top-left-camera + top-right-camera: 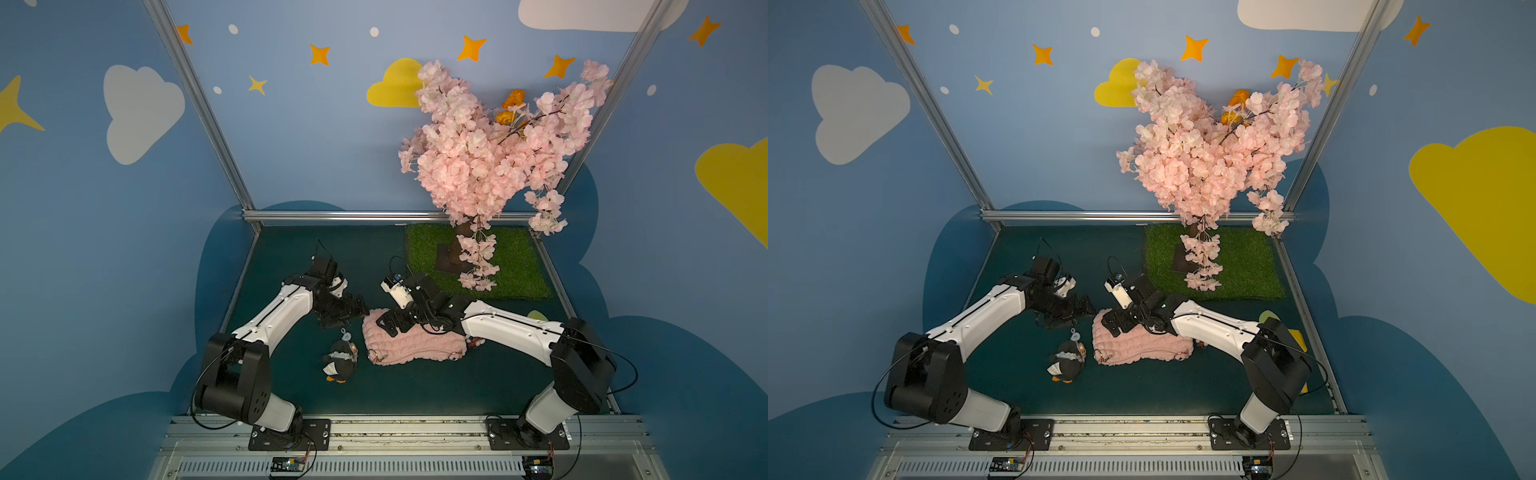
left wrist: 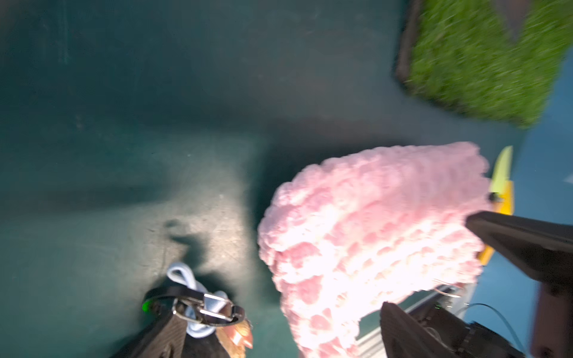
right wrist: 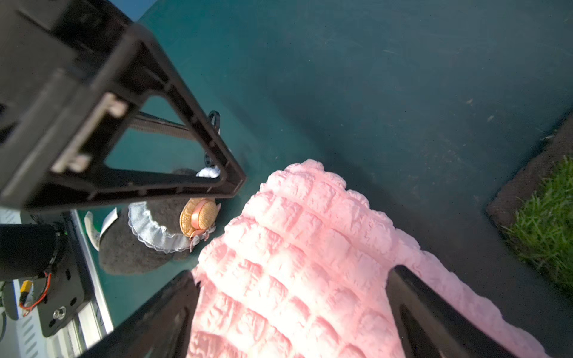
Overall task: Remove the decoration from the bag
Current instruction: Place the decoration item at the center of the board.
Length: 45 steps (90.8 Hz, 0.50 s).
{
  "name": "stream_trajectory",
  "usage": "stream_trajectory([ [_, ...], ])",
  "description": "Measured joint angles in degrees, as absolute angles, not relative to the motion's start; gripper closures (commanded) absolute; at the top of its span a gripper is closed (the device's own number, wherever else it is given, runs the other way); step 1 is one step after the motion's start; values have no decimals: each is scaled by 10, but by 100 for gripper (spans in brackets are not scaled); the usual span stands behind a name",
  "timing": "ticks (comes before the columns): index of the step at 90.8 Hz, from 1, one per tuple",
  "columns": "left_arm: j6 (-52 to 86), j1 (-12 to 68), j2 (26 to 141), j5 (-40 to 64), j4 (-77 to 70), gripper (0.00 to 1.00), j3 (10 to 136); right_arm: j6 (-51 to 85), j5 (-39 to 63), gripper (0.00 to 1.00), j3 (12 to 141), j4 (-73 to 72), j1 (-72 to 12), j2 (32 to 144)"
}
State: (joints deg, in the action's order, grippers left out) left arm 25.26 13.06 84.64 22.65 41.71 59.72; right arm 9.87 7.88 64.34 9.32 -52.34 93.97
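Two wide-open end effectors, neither holding anything: the right end effector [image 3: 293, 272] straddles the bag [image 1: 415, 343] on the table [image 1: 291, 249]. The left end effector [image 2: 276, 310] hangs just beside it, the penguin plush [image 1: 341, 360] apart, its clasp [image 2: 207, 307] by one fingertip. Grass mat [image 1: 515, 270] beyond.

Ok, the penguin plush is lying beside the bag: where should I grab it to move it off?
Probably across the dark body of the penguin plush, from straight above with the open left end effector: it lies flat beside the bag, and its cord loop looks thin and floppy.
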Motion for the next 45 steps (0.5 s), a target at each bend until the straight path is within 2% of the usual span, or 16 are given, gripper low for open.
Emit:
stream_trajectory([
  [15, 298, 113, 821, 262, 394, 0, 575, 128, 88, 5, 643, 52, -528, 959],
  [30, 345, 109, 812, 288, 369, 0, 558, 150, 111, 12, 647, 19, -536, 994],
  [45, 387, 109, 804, 302, 343, 0, 551, 170, 135, 13, 664, -2, -543, 1039],
])
